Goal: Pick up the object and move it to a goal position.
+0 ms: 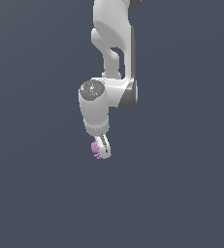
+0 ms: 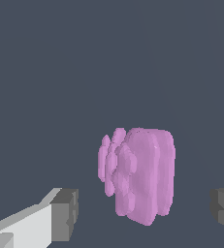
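The object is a small pink-purple lumpy thing with a bumpy side and a smoother blocky side. In the wrist view it sits between the two grey finger pads, with a gap on each side, so my gripper is open around it and not touching it. In the exterior view the white arm reaches straight down, and the gripper stands edge-on. The object peeks out at the fingers' side toward the exterior view's left. The rest of it is hidden behind the finger.
A plain dark grey-blue surface fills both views. No other objects, containers or edges show.
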